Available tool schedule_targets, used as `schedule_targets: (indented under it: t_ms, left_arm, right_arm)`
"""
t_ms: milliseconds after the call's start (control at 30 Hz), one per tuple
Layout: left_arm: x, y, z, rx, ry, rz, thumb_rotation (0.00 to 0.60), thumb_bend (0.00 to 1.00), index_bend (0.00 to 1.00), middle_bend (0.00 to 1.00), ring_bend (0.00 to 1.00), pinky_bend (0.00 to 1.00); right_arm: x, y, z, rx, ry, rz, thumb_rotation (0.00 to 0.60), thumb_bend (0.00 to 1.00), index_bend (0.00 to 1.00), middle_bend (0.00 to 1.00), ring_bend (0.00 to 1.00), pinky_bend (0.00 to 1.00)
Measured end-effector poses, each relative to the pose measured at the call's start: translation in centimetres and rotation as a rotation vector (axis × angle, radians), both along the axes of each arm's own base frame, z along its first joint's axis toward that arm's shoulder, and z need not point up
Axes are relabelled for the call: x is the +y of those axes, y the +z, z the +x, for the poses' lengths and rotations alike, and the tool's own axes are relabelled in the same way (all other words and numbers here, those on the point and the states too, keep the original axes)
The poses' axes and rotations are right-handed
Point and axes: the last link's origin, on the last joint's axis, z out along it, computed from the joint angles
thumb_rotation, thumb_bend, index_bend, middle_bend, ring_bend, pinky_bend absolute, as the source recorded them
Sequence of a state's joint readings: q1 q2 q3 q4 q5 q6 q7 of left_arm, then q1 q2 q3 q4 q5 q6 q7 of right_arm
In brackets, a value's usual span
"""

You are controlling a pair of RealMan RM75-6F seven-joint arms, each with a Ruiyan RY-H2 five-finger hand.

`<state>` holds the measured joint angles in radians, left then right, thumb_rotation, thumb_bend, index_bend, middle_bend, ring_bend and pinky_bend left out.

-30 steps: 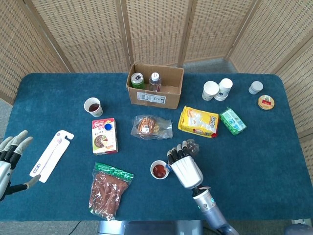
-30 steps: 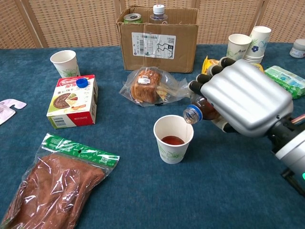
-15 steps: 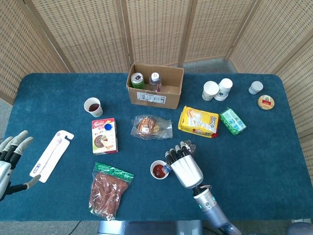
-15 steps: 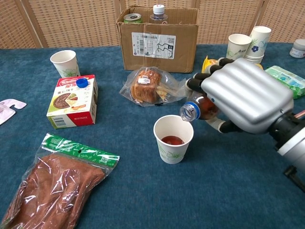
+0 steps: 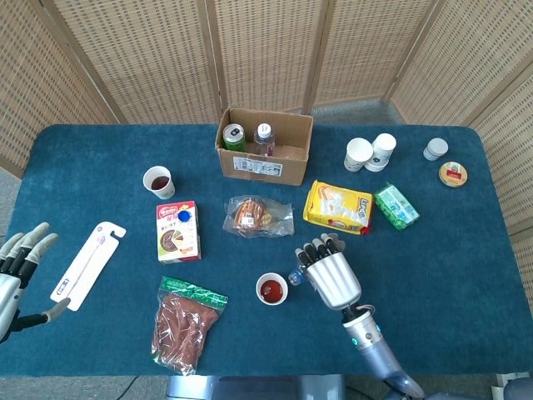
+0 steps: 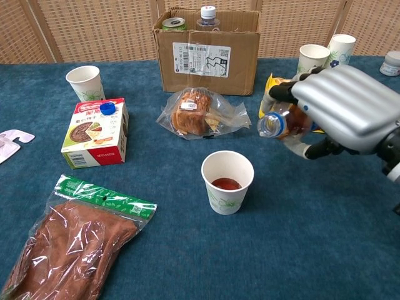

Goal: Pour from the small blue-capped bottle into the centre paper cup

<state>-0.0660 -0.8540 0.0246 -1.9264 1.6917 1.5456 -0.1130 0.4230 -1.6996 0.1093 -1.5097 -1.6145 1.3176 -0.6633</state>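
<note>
Right now the right robot hand [image 6: 350, 109] sits at the right of the chest view, its fingers wrapped around the small bottle [image 6: 284, 122], which lies nearly on its side with the open neck pointing left. The mouth is up and to the right of the centre paper cup [image 6: 227, 181], apart from it and not over the rim. Dark red liquid shows in the bottom of the cup. A blue cap [image 6: 107, 107] rests on the snack box [image 6: 95, 132] at the left; whether it belongs to this bottle I cannot tell.

The bottle looks like thin clear plastic, light and likely to flex under a hard squeeze, so a grip around the middle of the body seems best, firm enough to stop it slipping while tilted. With no cap on, any tilt below level risks a spill onto the blue counter [image 6: 312, 250]. The paper cup is light and soft-walled and would tip easily if the neck knocked it.

The left robot hand [image 5: 23, 250] shows at the lower left edge of the head view, fingers spread, holding nothing.
</note>
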Motion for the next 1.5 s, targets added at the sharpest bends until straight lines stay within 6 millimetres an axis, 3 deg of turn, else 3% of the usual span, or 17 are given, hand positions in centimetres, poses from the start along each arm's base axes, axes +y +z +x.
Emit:
schedule_targets:
  t_ms: [500, 800, 1500]
  left_arm:
    - [0.0, -0.1, 0.0, 0.002, 0.003, -0.005, 0.6, 0.25, 0.0, 0.0, 0.0, 0.0]
    - [0.0, -0.2, 0.1, 0.002, 0.003, -0.009, 0.6, 0.25, 0.0, 0.0, 0.0, 0.0]
    - [0.0, -0.7, 0.3, 0.011, 0.005, -0.031, 0.6, 0.25, 0.0, 0.0, 0.0, 0.0]
  right_arm:
    - [-1.4, 2.1, -2.4, -0.127, -0.111, 0.013, 0.6, 0.9, 0.47, 0.61, 0.3, 0.77]
    - [-2.6, 4.5, -4.6, -0.263, -0.24, 0.021, 0.6, 0.9, 0.47, 0.61, 0.3, 0.77]
    - [-4.0, 8.1, -9.8, -0.715, -0.427, 0.116, 0.6, 0.95, 0.48, 0.61, 0.3, 0.77]
